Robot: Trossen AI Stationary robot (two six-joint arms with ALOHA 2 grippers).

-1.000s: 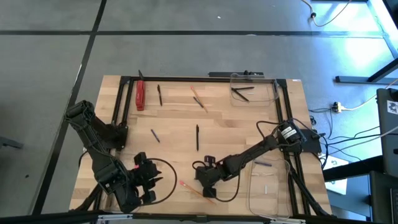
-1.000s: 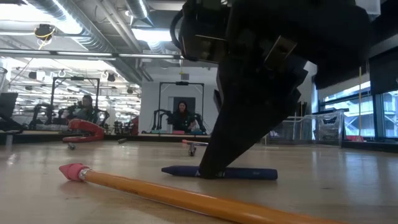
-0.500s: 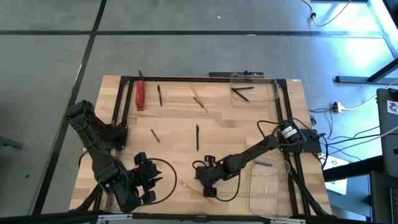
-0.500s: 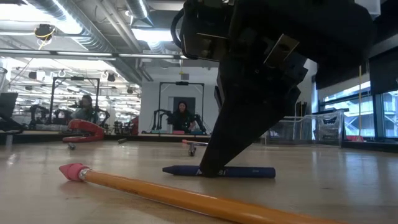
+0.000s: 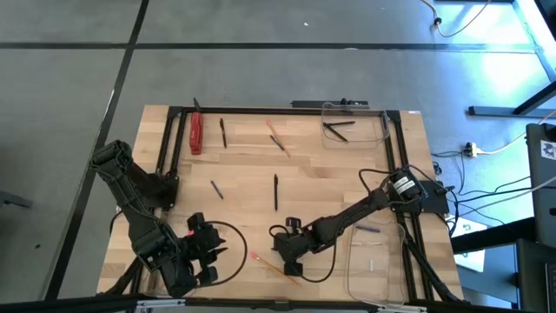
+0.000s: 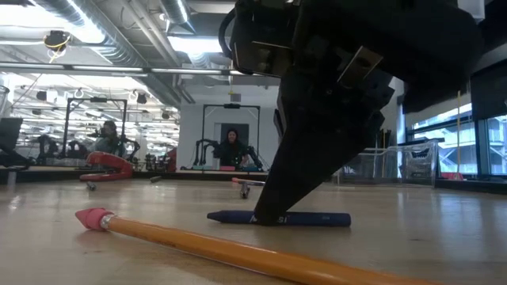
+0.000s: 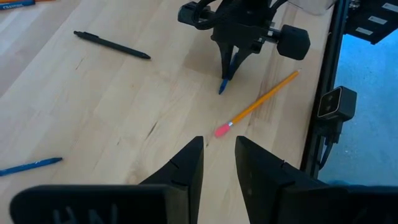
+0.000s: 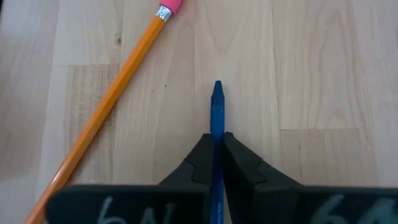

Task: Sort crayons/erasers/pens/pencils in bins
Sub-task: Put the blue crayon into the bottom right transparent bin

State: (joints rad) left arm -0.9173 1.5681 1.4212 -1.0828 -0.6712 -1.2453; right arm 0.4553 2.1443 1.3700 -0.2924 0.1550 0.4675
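Note:
A blue crayon (image 6: 313, 218) lies on the table near the front edge, and my right gripper (image 5: 287, 255) is shut on it. It also shows in the right wrist view (image 8: 216, 109). A long orange-yellow pencil (image 5: 274, 266) with a pink eraser end (image 6: 93, 218) lies flat just nearer the front edge, untouched. My left gripper (image 7: 219, 155) is open and empty at the near left (image 5: 207, 250). My right gripper pinches the crayon's two long sides (image 8: 216, 134) between its two fingers, near its middle. The fingers (image 6: 277, 194) slant down from above. The pointed end (image 8: 217, 87) sticks out past them. The crayon lies level, on or just above the table; I cannot tell which.
A clear bin (image 5: 354, 124) at the far right holds black pens. Another clear bin (image 5: 375, 256) sits at the near right. A black pen (image 5: 275, 191), a second pen (image 5: 223, 132), a blue crayon (image 5: 216, 189), pencils (image 5: 278, 139) and a red object (image 5: 196, 132) lie farther off.
The crayon has shifted slightly at my right gripper's fingertips. Its printed label now shows there in the low view. It stays level and low at the table.

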